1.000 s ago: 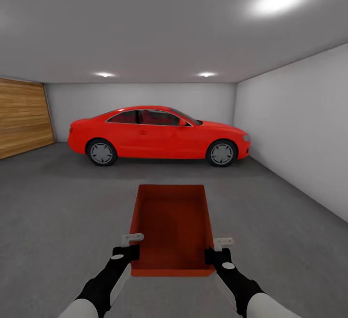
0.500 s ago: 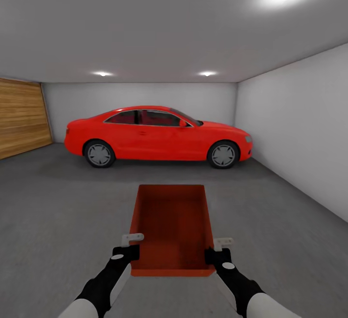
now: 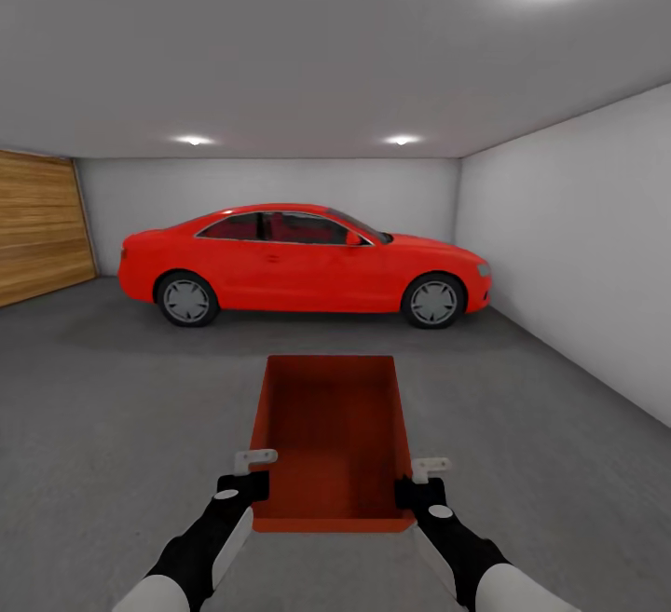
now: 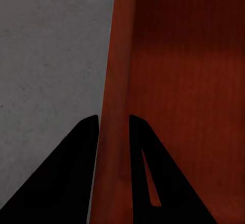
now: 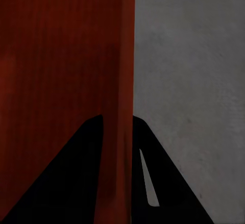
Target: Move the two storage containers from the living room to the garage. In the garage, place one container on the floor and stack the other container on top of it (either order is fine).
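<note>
The head view shows the garage interior: a dark grey floor (image 3: 112, 407), pale grey walls (image 3: 578, 249), a wood-plank garage door (image 3: 37, 225) at the left and two ceiling lights (image 3: 194, 140) near the far wall. A red car (image 3: 303, 263) is parked side-on across the far end of the room, its nose toward the right wall. One storage container (image 3: 331, 440), a red-orange open-top bin, is held out in front of the robot between both arms, above the floor, with its open side up and its interior empty. The left pincer (image 3: 250, 474) is clamped on the container's left wall near the corner closest to the robot; the right pincer (image 3: 417, 482) is clamped on the right wall at the matching corner. In the left wrist view, the left pincer (image 4: 113, 127) straddles the container wall (image 4: 116, 81), one dark finger (image 4: 81, 147) on the outside over the grey floor (image 4: 51, 55) and the other inside the bin, both touching the wall. In the right wrist view, the right pincer (image 5: 118, 127) grips the opposite wall (image 5: 125, 70) in the same manner, with one finger (image 5: 148, 147) on the outer side above the floor (image 5: 189, 70) and the other against the red inner face. The container sits level between the two grips, well apart from the car
</note>
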Robot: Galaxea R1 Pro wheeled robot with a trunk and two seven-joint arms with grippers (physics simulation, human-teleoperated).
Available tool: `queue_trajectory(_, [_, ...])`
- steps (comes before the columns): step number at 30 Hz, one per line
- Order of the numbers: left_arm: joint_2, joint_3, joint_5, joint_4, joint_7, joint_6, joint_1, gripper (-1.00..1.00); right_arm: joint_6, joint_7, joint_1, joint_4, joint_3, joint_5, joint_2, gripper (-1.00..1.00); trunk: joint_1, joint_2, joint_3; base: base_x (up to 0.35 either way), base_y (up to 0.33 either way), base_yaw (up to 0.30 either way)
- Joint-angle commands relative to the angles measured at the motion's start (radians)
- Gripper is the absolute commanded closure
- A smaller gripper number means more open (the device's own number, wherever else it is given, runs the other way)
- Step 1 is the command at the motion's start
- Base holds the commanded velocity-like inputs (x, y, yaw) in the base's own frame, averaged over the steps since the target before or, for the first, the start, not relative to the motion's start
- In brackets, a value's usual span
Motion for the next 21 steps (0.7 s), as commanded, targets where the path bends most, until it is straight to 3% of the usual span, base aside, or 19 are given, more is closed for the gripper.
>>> queue_trajectory(1, [0.038,0.032,-0.013,-0.004,0.025,0.008,-0.001,1.0,-0.004,-0.005,-0.001,-0.001,-0.007,-0.011,-0.001,1.0,0.001,-0.001,-0.001,0.321,0.0,0.0])
queue_trajectory(21, [0.038,0.032,-0.013,-0.004,0.025,0.008,-0.001,1.0,-0.003,-0.007,-0.001,-0.003,-0.007,-0.011,-0.001,1.0,0.001,-0.001,-0.001,0.321,0.0,0.0])
